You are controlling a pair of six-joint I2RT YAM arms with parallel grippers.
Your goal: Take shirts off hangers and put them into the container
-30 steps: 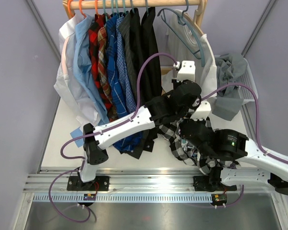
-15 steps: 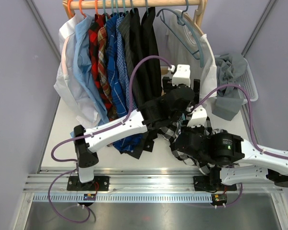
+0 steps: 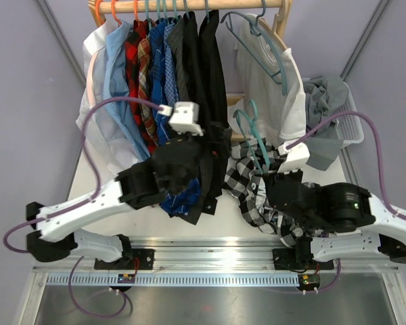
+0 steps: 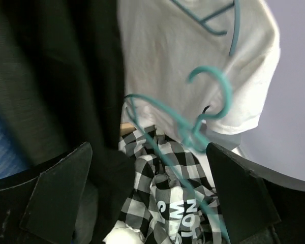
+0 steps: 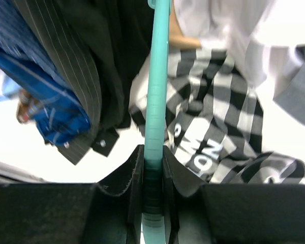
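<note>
The right claw (image 5: pixel 152 175) pinches the bar of a teal hanger (image 5: pixel 156 76). The checked shirt (image 3: pixel 247 186) lies bunched below it on the table (image 3: pixel 88 200). The left claw (image 4: pixel 147 148) gapes wide, holding nothing. Other shirts (image 3: pixel 162 61) hang on the rail (image 3: pixel 230 4). The basket (image 3: pixel 354 115) at far right holds a grey shirt (image 3: pixel 325 91).

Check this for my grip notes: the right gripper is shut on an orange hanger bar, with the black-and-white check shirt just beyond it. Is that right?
Not quite: the hanger is teal, not orange. The right wrist view shows the right gripper shut on its bar, with the black-and-white check shirt just beyond it.
</note>
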